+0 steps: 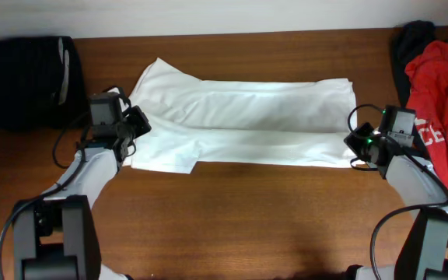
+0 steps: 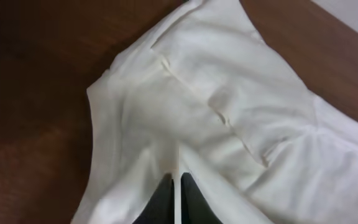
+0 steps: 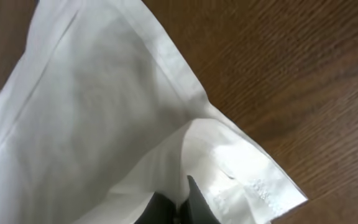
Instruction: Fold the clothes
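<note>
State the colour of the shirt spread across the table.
The shirt is plain white; the overhead view shows it best.

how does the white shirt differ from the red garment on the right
The white shirt lies spread flat, folded lengthwise; the red garment sits bunched at the right edge. The white shirt is pinched at its ends by the left gripper and right gripper; neither holds the red garment. The red garment shows white lettering; the white shirt looks plain. Both are fabric on the table.

Soft even light, slightly washed-out white T-shirt, thin shadow along its near edge, dimmer, softer wrist views.
</note>
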{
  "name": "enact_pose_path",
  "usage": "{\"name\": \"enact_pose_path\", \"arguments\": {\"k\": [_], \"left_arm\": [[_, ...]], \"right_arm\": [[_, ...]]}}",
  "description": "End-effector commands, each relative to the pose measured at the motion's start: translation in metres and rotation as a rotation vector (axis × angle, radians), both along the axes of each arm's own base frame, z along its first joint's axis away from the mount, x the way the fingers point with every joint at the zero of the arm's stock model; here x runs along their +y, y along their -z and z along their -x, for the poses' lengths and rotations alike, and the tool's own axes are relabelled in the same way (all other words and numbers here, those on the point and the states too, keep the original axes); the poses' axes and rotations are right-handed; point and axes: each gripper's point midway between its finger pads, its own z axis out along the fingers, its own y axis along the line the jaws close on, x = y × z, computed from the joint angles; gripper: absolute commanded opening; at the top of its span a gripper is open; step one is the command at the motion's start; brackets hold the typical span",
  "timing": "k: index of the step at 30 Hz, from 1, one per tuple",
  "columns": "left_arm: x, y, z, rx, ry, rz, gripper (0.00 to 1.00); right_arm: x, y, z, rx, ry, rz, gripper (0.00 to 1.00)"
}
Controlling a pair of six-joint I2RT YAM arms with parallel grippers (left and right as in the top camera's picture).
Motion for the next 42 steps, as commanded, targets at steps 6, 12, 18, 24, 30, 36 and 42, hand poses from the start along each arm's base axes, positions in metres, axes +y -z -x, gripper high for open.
{"name": "enact_pose_path", "arguments": {"k": [6, 12, 18, 24, 30, 36, 42], "left_arm": [[0.002, -0.025, -0.003, 0.040, 0.029, -0.040, 0.99], [0.005, -0.006, 0.066, 0.396, 0.076, -0.072, 0.99], [0.005, 0.043, 0.085, 0.571, 0.089, -0.064, 0.94], [0.005, 0.046, 0.074, 0.534, 0.100, -0.073, 0.54], [0.000, 0.045, 0.070, 0.518, 0.107, -0.045, 0.01], [-0.013, 0.016, 0.008, 0.253, 0.029, 0.094, 0.01], [-0.011, -0.009, -0.027, 0.074, 0.030, 0.086, 0.01]], "right_arm": [[0.008, -0.037, -0.023, 0.013, -0.082, 0.035, 0.99], [0.041, -0.096, 0.008, 0.169, -0.259, -0.100, 0.99], [0.045, -0.090, 0.026, 0.244, -0.291, -0.107, 0.99], [0.043, -0.090, 0.025, 0.242, -0.288, -0.098, 0.99], [0.039, -0.090, 0.024, 0.239, -0.281, -0.078, 0.99], [0.039, -0.090, 0.023, 0.237, -0.281, -0.078, 0.99], [0.039, -0.089, 0.021, 0.233, -0.281, -0.076, 0.99]]}}
